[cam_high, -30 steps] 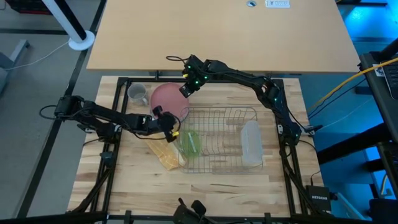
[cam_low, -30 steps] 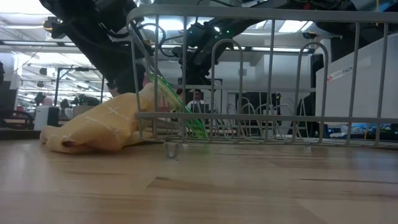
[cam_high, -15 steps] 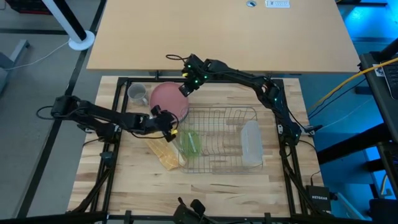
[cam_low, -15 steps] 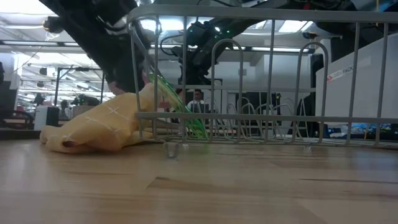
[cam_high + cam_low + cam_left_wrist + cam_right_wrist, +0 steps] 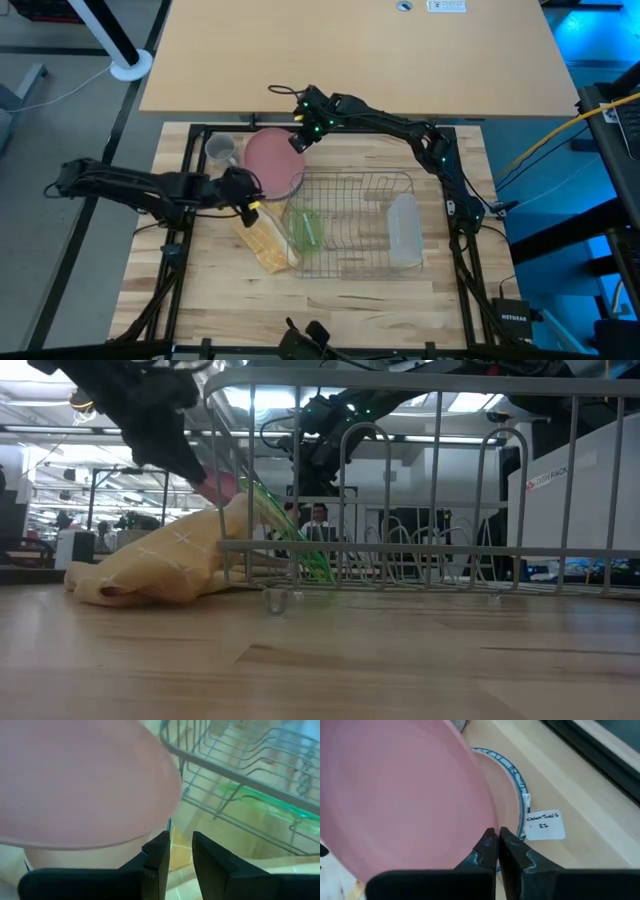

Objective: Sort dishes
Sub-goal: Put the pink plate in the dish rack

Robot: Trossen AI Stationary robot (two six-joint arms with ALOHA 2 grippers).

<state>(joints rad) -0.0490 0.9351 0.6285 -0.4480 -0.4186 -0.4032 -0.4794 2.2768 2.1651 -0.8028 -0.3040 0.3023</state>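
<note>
While I watch from beside the table [image 5: 200,290]:
Pink plate [image 5: 272,163]: tilted, far edge lifted, beside the wire rack [image 5: 355,222].
Right hand [image 5: 297,146]: clenched on the plate's far rim.
Left hand [image 5: 248,189]: fingers slightly parted, empty, near the plate's front edge.
Green bowl [image 5: 306,229]: leaning in the rack.
</note>
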